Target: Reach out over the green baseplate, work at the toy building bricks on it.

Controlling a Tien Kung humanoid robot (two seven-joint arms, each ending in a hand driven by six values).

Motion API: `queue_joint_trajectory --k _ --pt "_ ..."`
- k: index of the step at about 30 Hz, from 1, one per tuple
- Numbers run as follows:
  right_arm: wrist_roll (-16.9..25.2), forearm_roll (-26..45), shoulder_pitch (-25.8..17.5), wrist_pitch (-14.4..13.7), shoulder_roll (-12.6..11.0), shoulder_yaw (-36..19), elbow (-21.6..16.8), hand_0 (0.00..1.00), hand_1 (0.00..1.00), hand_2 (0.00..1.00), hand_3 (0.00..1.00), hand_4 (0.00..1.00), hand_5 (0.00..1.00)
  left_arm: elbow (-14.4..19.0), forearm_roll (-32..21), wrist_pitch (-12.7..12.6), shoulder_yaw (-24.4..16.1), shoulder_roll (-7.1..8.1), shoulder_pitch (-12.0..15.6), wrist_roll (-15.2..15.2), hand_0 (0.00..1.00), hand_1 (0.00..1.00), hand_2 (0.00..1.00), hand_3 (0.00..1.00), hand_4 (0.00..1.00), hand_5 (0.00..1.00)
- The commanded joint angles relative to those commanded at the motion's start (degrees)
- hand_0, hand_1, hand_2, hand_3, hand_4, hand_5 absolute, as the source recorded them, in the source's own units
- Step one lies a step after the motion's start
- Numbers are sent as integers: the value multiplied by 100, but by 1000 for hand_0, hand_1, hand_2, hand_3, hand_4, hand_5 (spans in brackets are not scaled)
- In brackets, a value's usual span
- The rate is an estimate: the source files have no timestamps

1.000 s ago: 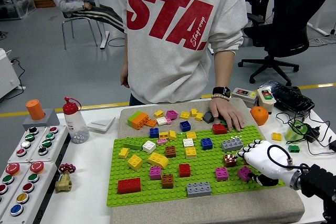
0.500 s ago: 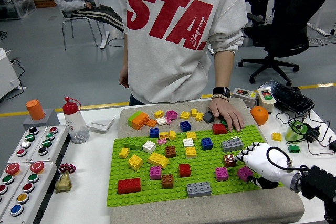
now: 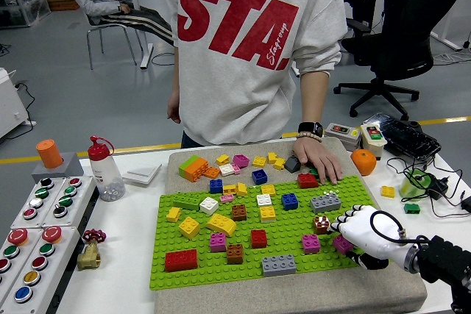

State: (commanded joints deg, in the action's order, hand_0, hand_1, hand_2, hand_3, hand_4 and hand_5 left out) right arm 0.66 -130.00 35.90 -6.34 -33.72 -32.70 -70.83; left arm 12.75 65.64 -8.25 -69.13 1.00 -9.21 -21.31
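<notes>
Right hand in over the green baseplate's right edge, going for the bricks!

The robot's white right hand [image 3: 358, 230] comes in from the lower right, fingers curled loosely and a little apart, fingertips at the small brown brick [image 3: 321, 224] and over the magenta brick [image 3: 342, 243], clamped on nothing I can make out, likely lining up a pinch. The green baseplate [image 3: 221, 255] sits on a beige mat [image 3: 294, 295], probably to keep it from sliding on the white table [image 3: 125, 255]. A person in a grey sweatshirt stands at the far side, one hand [image 3: 318, 161] resting on the mat by a red brick [image 3: 307, 180], perhaps steadying things. Button panels [image 3: 37, 226] at left; an office with chairs behind.
</notes>
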Motion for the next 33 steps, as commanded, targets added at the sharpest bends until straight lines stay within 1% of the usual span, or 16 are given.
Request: queue_joint_trajectory --k 1,6,7,24,33 --pt "-1 0 0 -5 3 -4 9 732 750 772 715 625 80 -1 -1 -2 -1 0 0 3 663 618 621 486 374 998" --pt "-18 0 5 -38 15 -9 63 732 750 772 715 625 80 -2 1 -3 -6 1 -1 11 663 618 621 486 374 998" --pt "-21 0 6 -42 16 -9 69 723 749 769 668 606 83 -2 2 -3 -8 1 -1 11 663 618 623 487 374 998" --pt "2 0 42 -19 53 -17 169 720 749 767 663 602 85 -6 -17 -5 13 16 -40 20 663 618 622 486 376 998" --pt "8 0 73 10 66 8 196 715 751 773 681 578 87 -5 -18 -9 13 15 -47 19 663 618 622 487 377 998"
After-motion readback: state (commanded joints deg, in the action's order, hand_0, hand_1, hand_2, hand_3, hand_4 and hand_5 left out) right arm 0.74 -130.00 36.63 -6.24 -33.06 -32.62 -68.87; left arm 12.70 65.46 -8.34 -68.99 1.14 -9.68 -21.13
